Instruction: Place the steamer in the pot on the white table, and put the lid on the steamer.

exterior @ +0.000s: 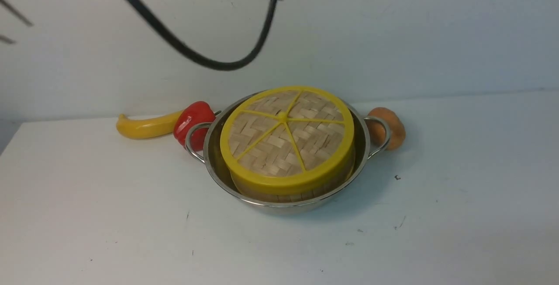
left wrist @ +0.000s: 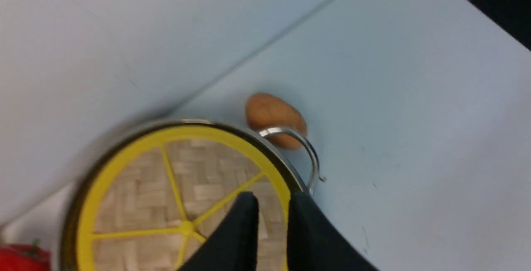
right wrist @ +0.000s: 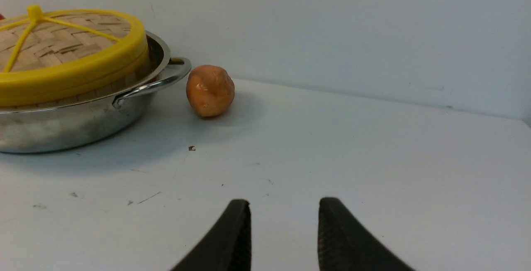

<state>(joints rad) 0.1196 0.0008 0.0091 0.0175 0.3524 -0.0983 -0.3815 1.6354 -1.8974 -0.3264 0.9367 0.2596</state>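
on the bench (exterior: 131, 206), toward its far side, stood the shiny steel pot (exterior: 284, 207), upright, with a looped wire handle on its left and another on its right. inside the pot sat the steamer (exterior: 284, 197), its bamboo side visible below the lid (exterior: 288, 136); whatever it held was hidden. the lid lay on the steamer, its woven face up, with yellow spokes meeting at a small knob (exterior: 282, 117). its thick yellow rim rose above the edge of the pot.

left of the pot, the red pepper (exterior: 192, 123) lay just beside the left handle, with the yellow banana (exterior: 150, 125) beyond it, farther from the pot. on the pot's right side, the brown lumpy thing (exterior: 391, 128) sat behind the right handle. the wall (exterior: 436, 27) rose behind the pot.

above the pot, a looping black cable (exterior: 209, 63) hung below a dark, blurred part of the arm. the left gripper (left wrist: 274, 198) was over the pot, its two fingertips a little apart with nothing between them; the lid showed past them. the right gripper (right wrist: 285, 200) was to the right of the pot and well apart from it, its fingertips more widely parted, holding nothing.
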